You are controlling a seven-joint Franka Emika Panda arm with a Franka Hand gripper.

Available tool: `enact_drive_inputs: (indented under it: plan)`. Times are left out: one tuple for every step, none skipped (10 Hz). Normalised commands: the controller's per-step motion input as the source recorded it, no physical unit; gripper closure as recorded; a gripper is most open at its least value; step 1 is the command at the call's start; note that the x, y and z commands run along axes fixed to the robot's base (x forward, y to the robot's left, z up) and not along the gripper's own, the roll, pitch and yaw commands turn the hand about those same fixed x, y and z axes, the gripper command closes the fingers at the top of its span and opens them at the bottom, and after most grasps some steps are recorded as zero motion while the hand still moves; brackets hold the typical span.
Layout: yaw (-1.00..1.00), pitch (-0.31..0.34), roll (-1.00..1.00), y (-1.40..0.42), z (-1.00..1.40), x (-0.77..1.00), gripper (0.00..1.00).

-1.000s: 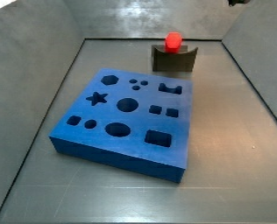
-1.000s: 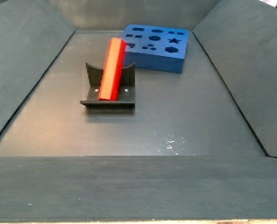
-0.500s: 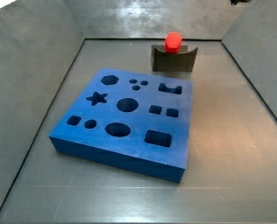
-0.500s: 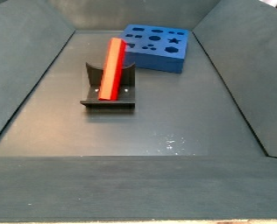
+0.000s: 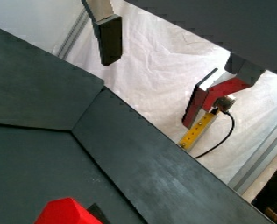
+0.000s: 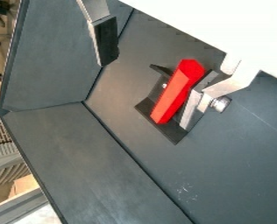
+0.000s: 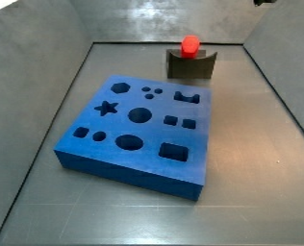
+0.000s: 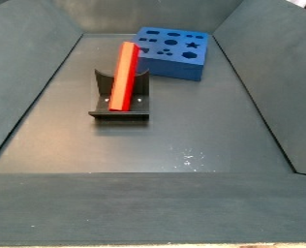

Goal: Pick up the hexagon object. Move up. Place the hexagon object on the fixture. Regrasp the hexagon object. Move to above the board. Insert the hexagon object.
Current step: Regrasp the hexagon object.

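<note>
Hexagon object (image 8: 122,72), a bright red bar, leans tilted in the notch of the fixture (image 8: 119,108), a small dark block standing on the grey floor. In a side view the board (image 7: 139,123), blue with cut-out holes, lies nearer than the fixture and apart from it. The gripper (image 6: 152,57) hangs well above the bar with its jaws apart and nothing between the fingers (image 6: 104,35).

Claw (image 6: 165,70) with flat silver finger plates (image 6: 96,10), dark pads (image 6: 106,42)
</note>
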Motion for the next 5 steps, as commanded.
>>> enact_drive_inputs:
  plan:
    - [0.1,0.059,0.14,-0.06,-0.04,0.67,0.0]
    - [0.1,0.06,0.14,-0.06,-0.04,0.67,0.0]
    - [0.1,0.061,0.14,-0.06,-0.04,0.67,0.0]
    - [0.1,0.061,0.14,-0.06,-0.04,0.67,0.0]
    - [0.1,0.062,0.14,-0.05,-0.04,0.67,0.0]
